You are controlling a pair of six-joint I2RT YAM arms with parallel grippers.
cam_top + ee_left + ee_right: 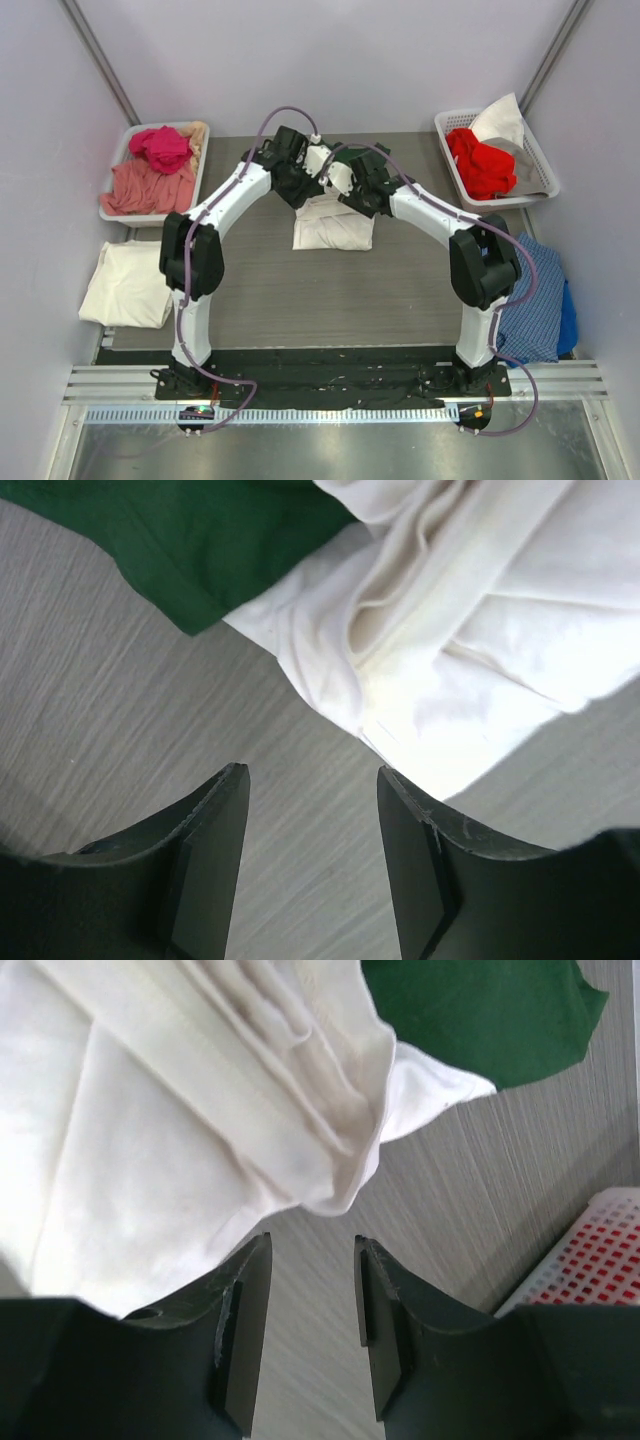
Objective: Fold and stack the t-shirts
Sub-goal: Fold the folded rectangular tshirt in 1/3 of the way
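Observation:
A folded cream t-shirt (335, 230) lies at mid-table, its far end on a dark green t-shirt (343, 151). Both arms meet over that far end. In the left wrist view my left gripper (312, 780) is open over bare table, just short of the cream shirt's (470, 630) edge, with the green shirt (200, 540) further on. In the right wrist view my right gripper (312, 1245) is open too, nothing between its fingers. The cream folds (180, 1110) sit just beyond its tips, with a white layer (430, 1090) and the green shirt (480, 1010) behind them.
Another folded pale garment (125, 283) lies at the table's left edge. A white basket (120, 205) at the back left holds pink garments. A basket (545, 165) at the back right holds red and white ones. A blue checked cloth (535, 300) hangs at the right edge.

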